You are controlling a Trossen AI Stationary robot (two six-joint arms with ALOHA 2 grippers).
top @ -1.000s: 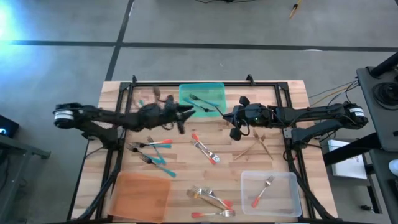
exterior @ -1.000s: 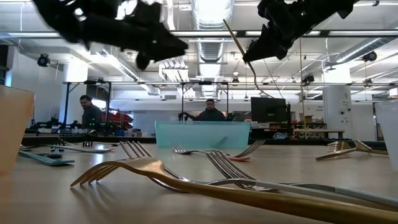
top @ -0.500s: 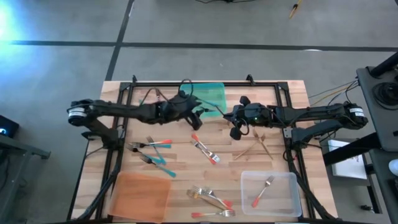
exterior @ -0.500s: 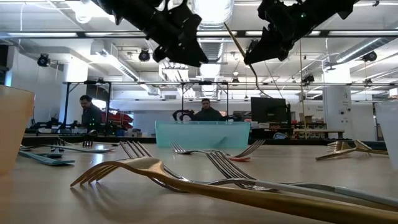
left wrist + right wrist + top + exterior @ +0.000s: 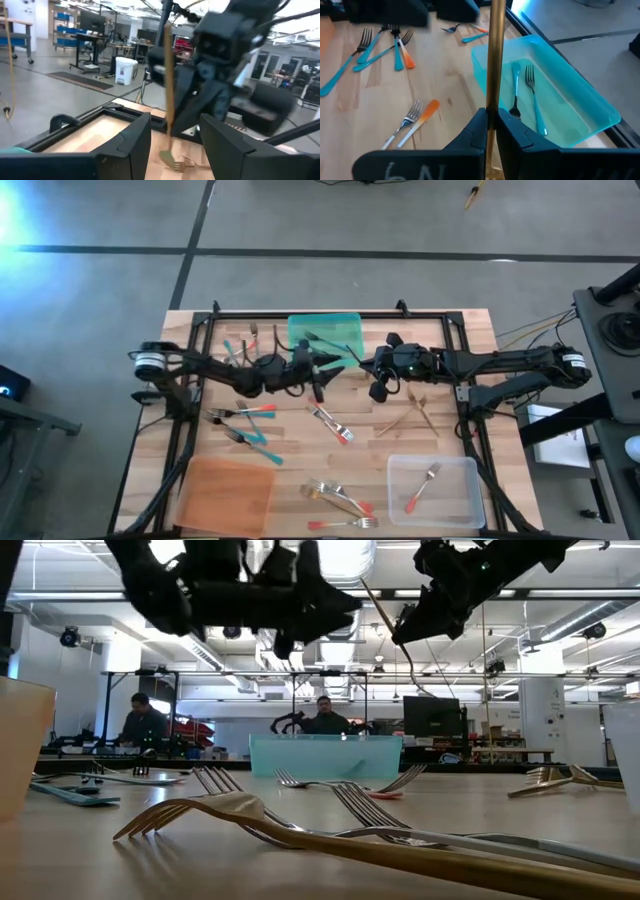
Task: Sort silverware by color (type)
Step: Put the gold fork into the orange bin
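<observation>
right end effector clenched on gold utensil, shaft upright | just right of teal tray | left end effector released, empty, facing it, nearer tray

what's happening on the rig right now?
Silverware sort in progress. The right tool is shut on a gold utensil, holding it in the air beside the teal tray, which holds two teal-handled forks. The left tool is open and empty over the table middle. More forks lie loose on the table.
</observation>
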